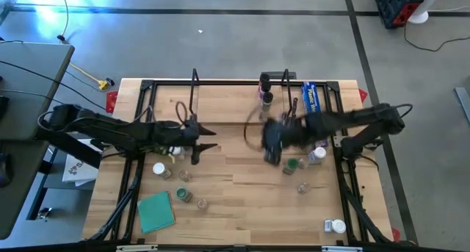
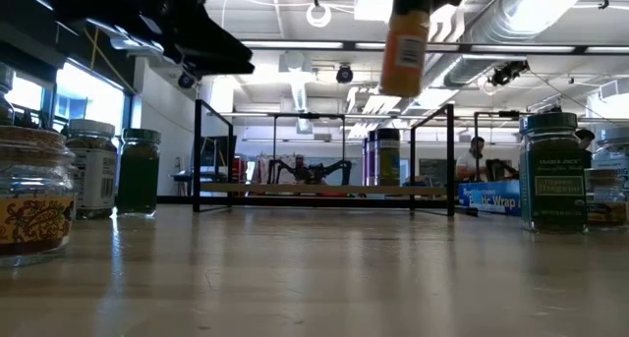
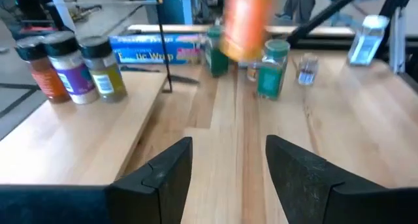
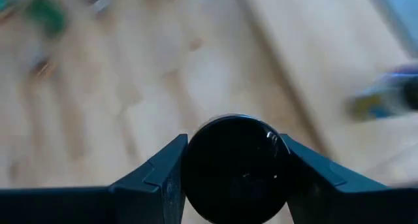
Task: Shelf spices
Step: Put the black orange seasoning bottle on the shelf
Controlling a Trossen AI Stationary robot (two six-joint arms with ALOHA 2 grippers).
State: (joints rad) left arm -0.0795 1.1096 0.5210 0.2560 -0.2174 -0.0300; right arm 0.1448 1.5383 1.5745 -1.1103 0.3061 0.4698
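Pale wooden tabletop [image 1: 242, 200] inside a black frame, busy workshop beyond.

Step in hand, by the look of it: carrying one jar across to the shelf [image 2: 324, 188]. Right pincer [image 4: 235, 165] clenched on the black lid of an amber jar [image 2: 405, 42], hoisted well clear of the wood, above mid-table and short of the shelf. Left pincer [image 3: 228, 172] released and empty, fingers spread, hovering over the tabletop on its own side, pointed toward the lifted jar.

Shelf along the far edge, three jars [image 3: 72, 67] already standing together on its board. More spices [image 1: 181, 194] loose on the tabletop on both sides, near a teal square [image 1: 156, 211] and a blue wrap box [image 3: 157, 48].

Next move probably calls for: swinging the amber jar over a bare stretch of board beside the three, keeping it upright, lowering until the base seats, then letting go without knocking a neighbour.

Hard to make out: jar body hidden under its own lid from the right wrist; right arm smeared from above, exact height over the wood unclear; jar labels unreadable; free room on the board difficult to judge.
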